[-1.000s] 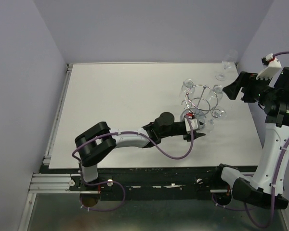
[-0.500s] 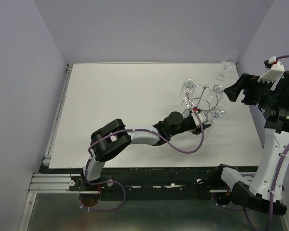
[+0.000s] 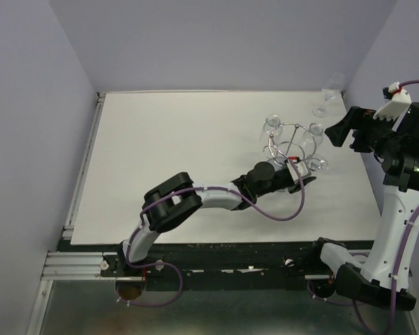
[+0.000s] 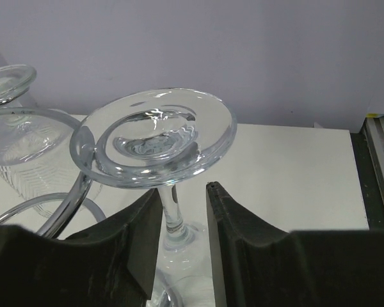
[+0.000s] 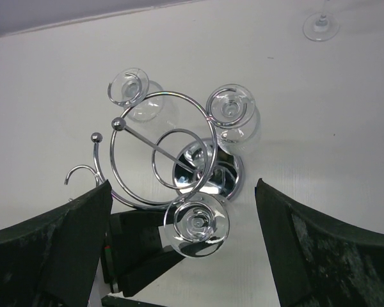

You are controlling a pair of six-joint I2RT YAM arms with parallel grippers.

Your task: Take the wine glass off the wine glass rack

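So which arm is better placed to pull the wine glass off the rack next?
Left. The left gripper straddles the stem of the hanging wine glass, just under its foot on the rack. The right gripper hangs open above, touching nothing.

You're looking at a white desk point(image 3: 181, 139) boxed in by pale lavender walls point(image 3: 230, 42) at the back and on both sides. A metal rail point(image 3: 84, 167) runs along its left edge and a black frame bar point(image 3: 230, 252) along the near edge. The light is soft and even.
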